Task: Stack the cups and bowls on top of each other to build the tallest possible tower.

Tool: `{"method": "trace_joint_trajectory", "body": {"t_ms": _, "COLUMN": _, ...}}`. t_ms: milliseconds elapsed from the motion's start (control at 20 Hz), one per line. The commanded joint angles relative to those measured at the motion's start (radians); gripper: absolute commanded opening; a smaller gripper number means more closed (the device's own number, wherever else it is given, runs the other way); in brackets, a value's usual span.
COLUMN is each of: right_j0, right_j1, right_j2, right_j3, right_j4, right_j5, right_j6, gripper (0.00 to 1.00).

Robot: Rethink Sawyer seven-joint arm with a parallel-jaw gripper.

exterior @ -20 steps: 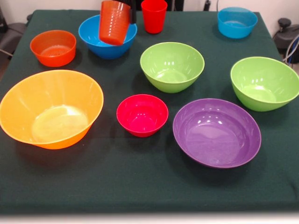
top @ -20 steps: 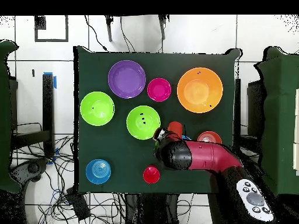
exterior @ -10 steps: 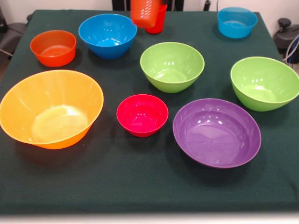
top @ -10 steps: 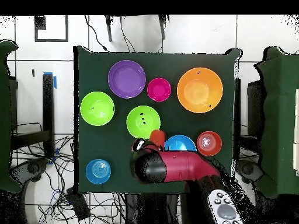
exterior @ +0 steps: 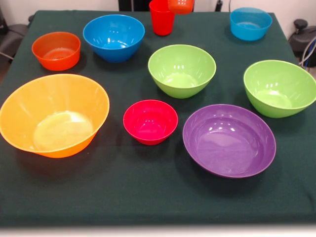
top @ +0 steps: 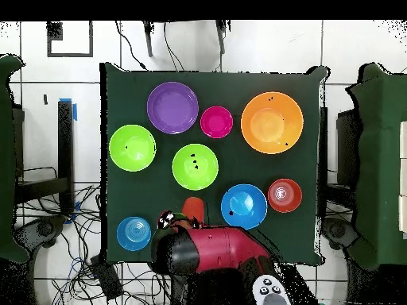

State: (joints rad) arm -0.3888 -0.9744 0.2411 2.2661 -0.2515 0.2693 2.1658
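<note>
— Position of the orange cup (exterior: 181, 6)?

— Off the table. In the front view only its lower part shows, at the top edge, just right of the red cup (exterior: 162, 17), which stands upright on the cloth (exterior: 148, 192). Overhead, the orange cup (top: 193, 208) shows just beyond the end of the arm (top: 211, 250), between the small blue bowl (top: 133, 233) and the large blue bowl (top: 244, 206).

— Gripper?

— Closed on the orange cup.

— The bowls?

— All eight stand apart on the cloth, open side up, none nested. Front view: big orange bowl (exterior: 53, 114) at the left, crimson bowl (exterior: 150, 121) near its right, purple bowl (exterior: 228, 139) beyond that. Behind them are two green bowls, one central (exterior: 181, 70) and one at the right edge (exterior: 279, 88). Back row: small orange bowl (exterior: 56, 50), large blue bowl (exterior: 113, 37), small blue bowl (exterior: 250, 23).

— Tower?

— None built. The big orange bowl and the crimson bowl are both empty.
</note>
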Motion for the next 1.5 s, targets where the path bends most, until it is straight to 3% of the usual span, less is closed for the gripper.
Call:
{"method": "trace_joint_trajectory", "body": {"t_ms": 50, "right_j0": 0.021, "right_j1": 0.027, "right_j2": -0.024, "right_j3": 0.095, "right_j4": 0.052, "right_j5": -0.078, "right_j6": 0.188, "gripper": 0.0}}
{"method": "trace_joint_trajectory", "body": {"t_ms": 350, "right_j0": 0.018, "right_j1": 0.017, "right_j2": -0.015, "right_j3": 0.142, "right_j4": 0.075, "right_j5": -0.104, "right_j6": 0.184, "gripper": 0.0}}
{"method": "trace_joint_trajectory", "body": {"t_ms": 850, "right_j0": 0.079, "right_j1": 0.111, "right_j2": -0.081, "right_j3": 0.182, "right_j4": 0.068, "right_j5": -0.286, "right_j6": 0.209, "gripper": 0.0}}
{"method": "trace_joint_trajectory", "body": {"t_ms": 1100, "right_j0": 0.057, "right_j1": 0.134, "right_j2": -0.084, "right_j3": 0.187, "right_j4": 0.055, "right_j5": -0.308, "right_j6": 0.176, "gripper": 0.0}}
{"method": "trace_joint_trajectory", "body": {"t_ms": 1500, "right_j0": 0.03, "right_j1": 0.106, "right_j2": -0.077, "right_j3": 0.24, "right_j4": 0.044, "right_j5": -0.325, "right_j6": 0.164, "gripper": 0.0}}
